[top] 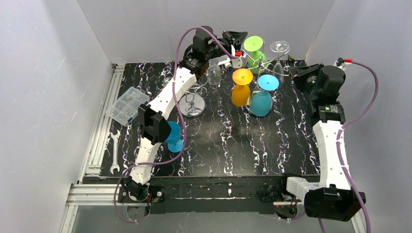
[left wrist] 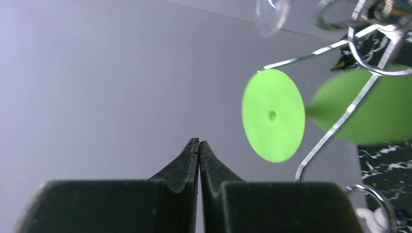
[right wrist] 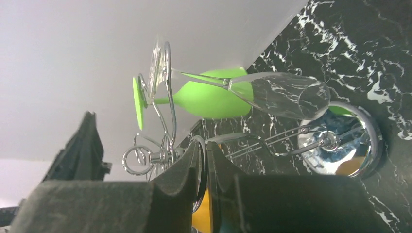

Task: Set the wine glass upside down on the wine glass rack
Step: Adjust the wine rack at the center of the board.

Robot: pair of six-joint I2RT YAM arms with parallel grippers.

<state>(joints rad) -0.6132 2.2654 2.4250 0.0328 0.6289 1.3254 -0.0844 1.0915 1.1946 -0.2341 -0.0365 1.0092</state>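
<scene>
The wine glass rack (top: 266, 62) stands at the back of the table, its round base (right wrist: 371, 127) shiny in the right wrist view. Hanging upside down on its arms are a green glass (top: 253, 44), an orange one (top: 241, 86), a teal one (top: 263, 95) and a clear wine glass (top: 279, 47), whose bowl (right wrist: 284, 95) lies beside the green bowl (right wrist: 209, 99). My right gripper (right wrist: 204, 145) is shut on a curled wire arm of the rack. My left gripper (left wrist: 199, 141) is shut and holds nothing, just left of the green foot (left wrist: 273, 115).
A shorter wire stand with loop rings (top: 193, 99) and a clear glass (top: 214, 73) sit under the left arm. A blue glass (top: 174, 136) stands upright at the front left. A parts box (top: 127, 105) and a wrench (top: 114, 153) lie at the left edge.
</scene>
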